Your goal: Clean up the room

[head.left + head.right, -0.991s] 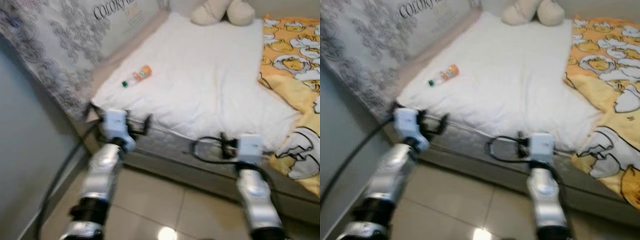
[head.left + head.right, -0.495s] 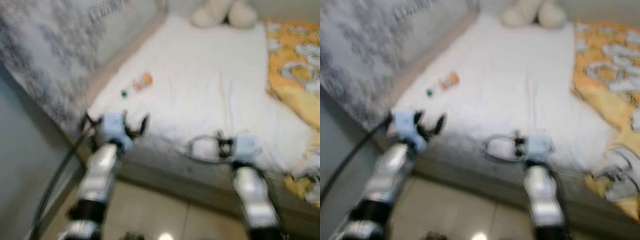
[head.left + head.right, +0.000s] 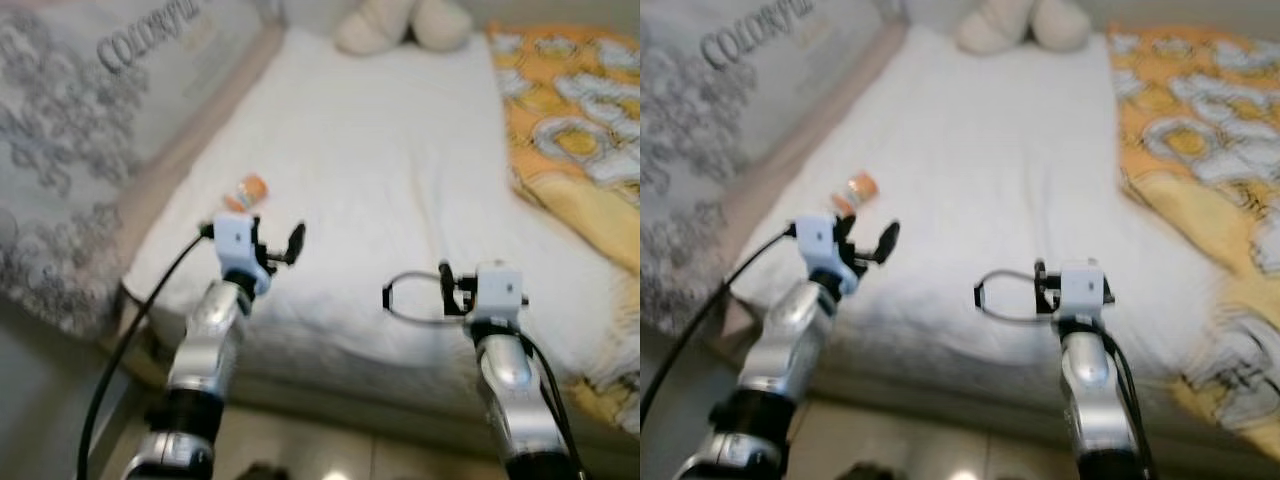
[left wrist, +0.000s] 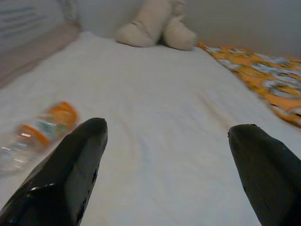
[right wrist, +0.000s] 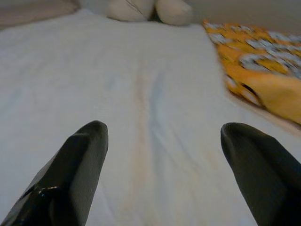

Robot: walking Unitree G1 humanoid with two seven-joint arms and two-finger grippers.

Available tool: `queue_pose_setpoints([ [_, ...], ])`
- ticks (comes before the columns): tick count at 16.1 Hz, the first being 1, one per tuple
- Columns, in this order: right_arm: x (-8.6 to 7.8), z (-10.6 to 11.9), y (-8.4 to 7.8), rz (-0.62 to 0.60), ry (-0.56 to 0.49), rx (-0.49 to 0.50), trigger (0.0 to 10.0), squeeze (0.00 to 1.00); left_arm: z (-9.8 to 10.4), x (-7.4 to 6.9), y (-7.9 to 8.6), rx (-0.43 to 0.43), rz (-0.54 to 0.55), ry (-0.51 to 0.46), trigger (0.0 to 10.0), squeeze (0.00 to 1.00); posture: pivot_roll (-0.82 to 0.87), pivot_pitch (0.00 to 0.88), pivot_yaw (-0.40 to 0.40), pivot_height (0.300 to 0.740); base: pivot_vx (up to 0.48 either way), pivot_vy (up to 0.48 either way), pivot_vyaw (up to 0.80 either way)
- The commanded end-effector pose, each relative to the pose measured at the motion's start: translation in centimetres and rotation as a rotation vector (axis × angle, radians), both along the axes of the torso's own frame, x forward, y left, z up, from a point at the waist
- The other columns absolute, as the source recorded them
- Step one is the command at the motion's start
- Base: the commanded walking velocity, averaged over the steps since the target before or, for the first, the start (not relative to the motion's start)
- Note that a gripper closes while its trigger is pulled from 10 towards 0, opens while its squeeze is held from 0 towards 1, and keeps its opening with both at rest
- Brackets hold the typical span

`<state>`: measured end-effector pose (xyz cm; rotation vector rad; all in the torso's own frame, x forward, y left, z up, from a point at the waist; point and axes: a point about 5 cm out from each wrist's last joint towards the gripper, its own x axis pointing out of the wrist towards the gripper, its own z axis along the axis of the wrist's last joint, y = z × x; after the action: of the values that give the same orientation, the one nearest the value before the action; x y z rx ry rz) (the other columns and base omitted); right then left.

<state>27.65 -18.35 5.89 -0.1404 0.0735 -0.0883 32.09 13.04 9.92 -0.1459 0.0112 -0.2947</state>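
A bed with a white quilted sheet (image 3: 400, 180) takes up the scene, and everything here is placed against it. A small clear plastic bottle with an orange label (image 3: 247, 190) lies on its side on the sheet near the bed's left edge, close to the foot corner; in the left wrist view the bottle (image 4: 40, 129) is blurred and sits just beyond the tip of one finger.

The left hand (image 3: 275, 245) hangs over the foot end of the bed, just short of the bottle and not touching it, its two long black fingers (image 4: 70, 169) spread wide apart with nothing between them. The right hand (image 3: 420, 297) is over the foot end of the bed further right, well apart from the bottle, and its fingers (image 5: 70, 174) are likewise spread wide and empty.

At the head of the bed rests a cream plush toy (image 3: 400, 22). An orange-yellow blanket printed with white cartoon figures (image 3: 575, 140) covers the bed's right side. Along the bed's left side stands a grey patterned panel with lettering (image 3: 90, 110).
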Motion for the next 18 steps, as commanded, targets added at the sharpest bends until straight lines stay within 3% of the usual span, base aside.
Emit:
queue_pose_setpoints([
  [1,0.2,0.0,1.0,0.033,-0.003,0.001,10.0,0.0,-0.2,0.1,0.9,0.013,0.03,0.009,10.0,0.0,-0.19,0.0,0.067,0.719,0.458,0.0,0.0],
  [6,0.4,-0.1,1.2,0.055,0.014,-0.006,10.0,0.0,-0.2,0.2,0.9,0.008,0.028,0.019,10.0,0.0,-0.19,0.0,0.063,0.719,0.149,0.361,0.0],
  [11,0.4,-0.3,1.6,0.068,0.003,0.001,10.0,0.0,0.4,1.5,0.2,0.125,-0.018,0.025,10.0,0.0,-0.19,0.0,0.064,0.719,0.048,0.45,-0.26],
  [13,0.3,-0.2,1.5,0.062,0.002,0.002,10.0,0.0,0.4,2.0,0.3,0.195,0.017,0.032,10.0,0.0,-0.19,0.0,0.072,0.719,0.0,0.0,0.0],
  [14,0.2,-0.3,1.5,0.056,0.002,0.004,10.0,0.0,0.3,2.0,0.5,0.188,0.031,0.036,10.0,0.4,-0.19,0.0,0.077,0.719,0.0,0.0,0.0],
  [15,0.2,-0.3,1.6,0.052,0.001,0.004,10.0,0.0,0.3,1.9,0.5,0.165,0.023,0.025,10.0,1.0,-0.2,0.0,0.078,0.719,0.0,0.0,0.0],
  [18,0.0,0.0,1.4,0.028,-0.03,0.038,10.0,0.0,0.5,2.0,0.6,0.126,0.062,0.015,10.0,1.0,-0.2,0.0,0.083,0.719,0.0,0.0,0.0],
])
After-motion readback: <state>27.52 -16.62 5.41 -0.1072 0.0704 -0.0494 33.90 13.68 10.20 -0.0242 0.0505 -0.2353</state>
